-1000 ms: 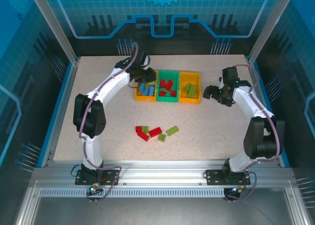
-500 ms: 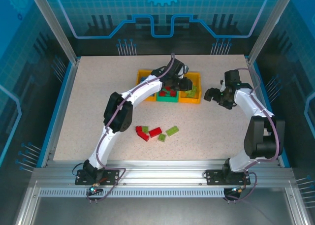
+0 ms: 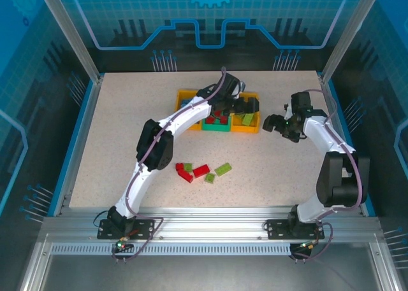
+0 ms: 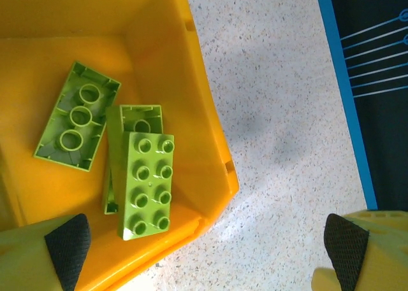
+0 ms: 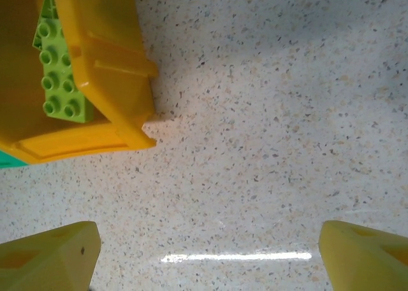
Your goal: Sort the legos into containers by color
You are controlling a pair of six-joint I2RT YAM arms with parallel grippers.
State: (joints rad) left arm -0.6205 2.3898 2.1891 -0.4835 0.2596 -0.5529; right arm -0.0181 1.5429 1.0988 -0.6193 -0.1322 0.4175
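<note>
My left gripper (image 3: 244, 106) hangs open over the right orange-yellow bin (image 3: 254, 127), holding nothing. In the left wrist view the left gripper (image 4: 204, 256) has its pads (image 4: 65, 240) wide apart above that bin (image 4: 210, 151), where three light green bricks (image 4: 145, 183) lie. The green middle bin (image 3: 215, 128) holds red bricks (image 3: 220, 119). The left orange-yellow bin (image 3: 183, 100) is partly hidden by the arm. Loose red bricks (image 3: 201, 170) and green bricks (image 3: 223, 169) lie mid-table. My right gripper (image 3: 276, 122) stands open and empty right of the bins, over bare table (image 5: 207, 262).
The speckled table (image 3: 127, 144) is bordered by a blue rim (image 4: 341, 81) on its sides. In the right wrist view the right bin's corner (image 5: 115, 68) with a green brick (image 5: 57, 74) sits at the upper left. Free room lies left of and in front of the bins.
My left arm has swung from the left orange-yellow bin across to the right one. The right arm has barely shifted. The loose bricks have not moved.
</note>
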